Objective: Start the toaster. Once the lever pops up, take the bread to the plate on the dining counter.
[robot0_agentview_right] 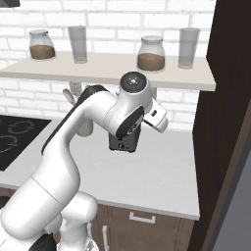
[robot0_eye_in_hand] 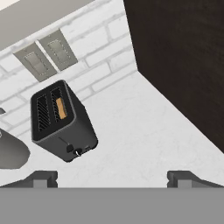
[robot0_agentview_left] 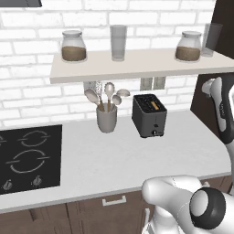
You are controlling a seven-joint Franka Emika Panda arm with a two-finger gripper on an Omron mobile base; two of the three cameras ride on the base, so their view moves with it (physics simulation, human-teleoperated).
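We find the toaster standing on the white worktop, just right of the grey utensil cup and below the wall sockets. The bread sits low in one of its two slots — only a tan-golden edge shows, in the slot nearer the dark cabinet side. The gripper hangs above the worktop, well apart from the toaster, its two dark tips spread wide with nothing between them.

We judge the slice to be light, stiff and a little crumbly, so a gentle pinch across its flat faces at the top edge should serve once it rises. The toaster itself looks rigid and fairly light, and it may slide on the smooth top if pushed sideways; pressing the lever straight down seems wiser. The lever is probably on the narrow front above the small round knob, though it is too small to make out surely.

We can read no brand, label or writing anywhere.
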